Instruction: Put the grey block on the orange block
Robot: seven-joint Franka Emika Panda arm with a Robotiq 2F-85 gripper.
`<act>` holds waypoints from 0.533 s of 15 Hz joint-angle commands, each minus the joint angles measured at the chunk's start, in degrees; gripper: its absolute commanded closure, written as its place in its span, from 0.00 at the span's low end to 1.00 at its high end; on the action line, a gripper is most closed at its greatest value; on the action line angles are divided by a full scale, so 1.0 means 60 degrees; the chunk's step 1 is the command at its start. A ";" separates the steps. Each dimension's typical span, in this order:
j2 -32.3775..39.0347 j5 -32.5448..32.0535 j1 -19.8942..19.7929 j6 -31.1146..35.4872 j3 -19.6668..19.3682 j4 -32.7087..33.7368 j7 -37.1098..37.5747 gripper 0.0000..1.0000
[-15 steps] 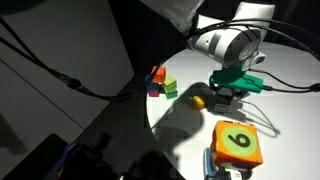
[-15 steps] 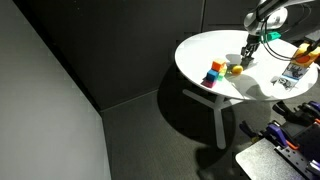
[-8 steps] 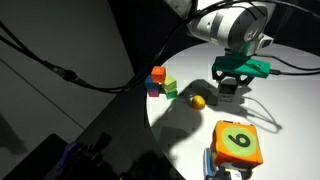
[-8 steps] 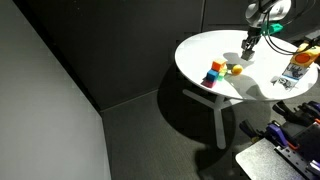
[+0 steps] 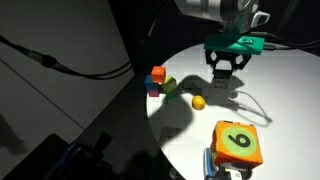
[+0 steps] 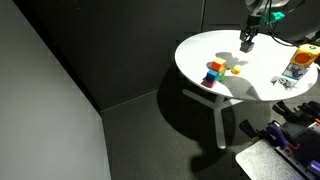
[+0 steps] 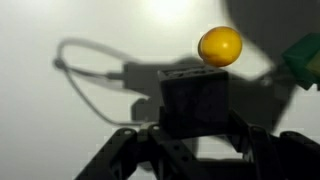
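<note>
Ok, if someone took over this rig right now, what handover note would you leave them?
Gripper: shut on the grey block, held above the white table, apart from the yellow ball.
Orange block: clustered with the green block and purple block near the table edge, off to one side of the gripper.
Done: grey block grasped and off the table.
Left: carry it over the orange block, lower it squarely on top, open, back away. Go gently; a nudge would probably shift the cluster.
</note>
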 commanded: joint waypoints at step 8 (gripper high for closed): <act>-0.2478 -0.0607 0.1053 -0.0429 -0.0092 -0.2494 0.1158 0.66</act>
